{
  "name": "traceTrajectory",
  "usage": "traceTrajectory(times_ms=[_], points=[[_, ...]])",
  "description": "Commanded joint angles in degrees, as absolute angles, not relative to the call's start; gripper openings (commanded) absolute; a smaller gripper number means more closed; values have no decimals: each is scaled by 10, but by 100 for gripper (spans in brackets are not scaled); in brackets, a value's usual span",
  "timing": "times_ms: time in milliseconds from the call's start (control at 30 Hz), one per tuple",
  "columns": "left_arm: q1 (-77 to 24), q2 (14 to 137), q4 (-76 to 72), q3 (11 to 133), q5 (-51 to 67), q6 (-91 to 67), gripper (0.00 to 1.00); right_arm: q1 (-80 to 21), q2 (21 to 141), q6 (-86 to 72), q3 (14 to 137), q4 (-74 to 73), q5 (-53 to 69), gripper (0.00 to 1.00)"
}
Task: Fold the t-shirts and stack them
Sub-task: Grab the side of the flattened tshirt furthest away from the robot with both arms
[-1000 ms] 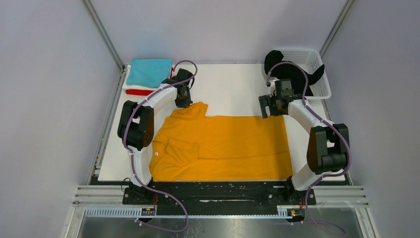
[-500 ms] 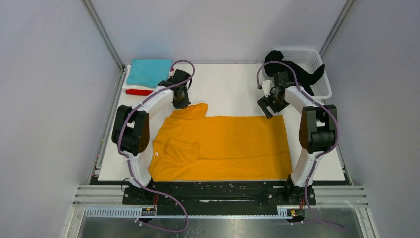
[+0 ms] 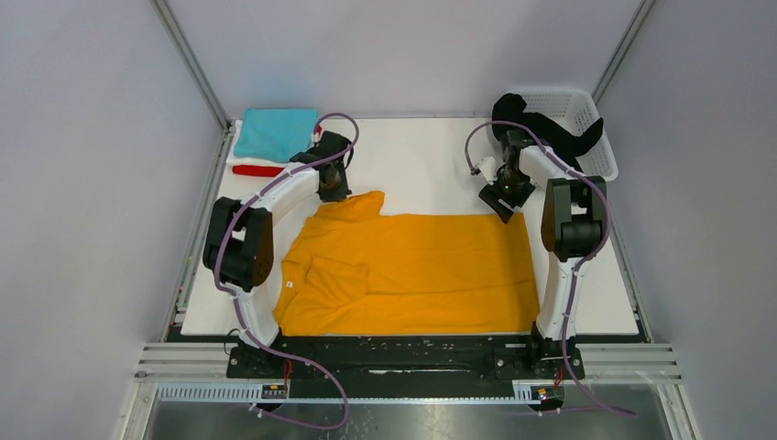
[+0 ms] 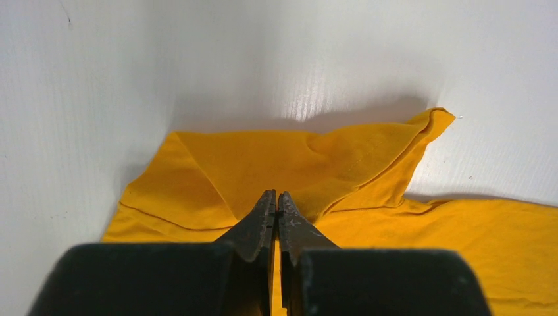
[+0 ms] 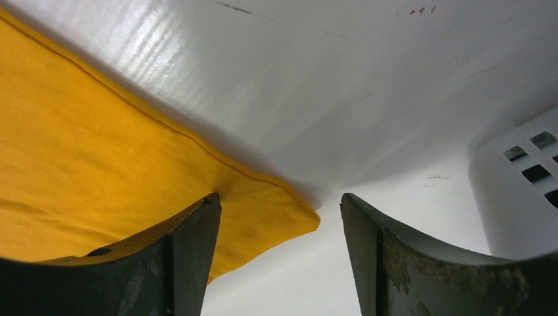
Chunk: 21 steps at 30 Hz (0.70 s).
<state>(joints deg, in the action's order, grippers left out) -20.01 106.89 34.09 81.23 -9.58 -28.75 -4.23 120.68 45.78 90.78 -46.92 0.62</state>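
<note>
On the white table [image 3: 421, 165] the orange shirt [image 3: 412, 270] lies spread flat, running from left to right and filling most of the near half; one sleeve is tucked over the body at the left. At its far left corner the left gripper [image 4: 276, 195] is clenched on a raised peak of the cloth, fingers pressed together with orange fabric between them; at the far right corner the right gripper [image 5: 279, 204] sits low with its jaws apart, one finger resting on the hem and the other on bare table, the corner lying between them and not yet held. Far left, a folded teal shirt [image 3: 273, 133] tops a small pile with a red shirt [image 3: 257, 170] showing beneath; far right, a black shirt [image 3: 563, 142] hangs out of the basket [image 3: 596, 165]. I take this to be the start of a fold on the orange one; the next move, as I judge it, calls for the right jaws to pinch that corner firmly, then for both arms to lift together and carry the far edge toward the near one, evenly, so the cloth does not skew.
</note>
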Motion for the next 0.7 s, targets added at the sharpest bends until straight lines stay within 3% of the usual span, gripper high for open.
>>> traceTrajectory(times_ms=[0, 300, 667], points=[[-199, 1027, 323, 810, -114, -284, 0, -38, 1219, 485, 940, -531, -43, 75], [-198, 1020, 322, 807, -116, -285, 0, -38, 1231, 477, 958, -580, -53, 67], [-199, 1012, 322, 802, -122, -286, 0, -73, 1237, 460, 957, -554, -18, 67]])
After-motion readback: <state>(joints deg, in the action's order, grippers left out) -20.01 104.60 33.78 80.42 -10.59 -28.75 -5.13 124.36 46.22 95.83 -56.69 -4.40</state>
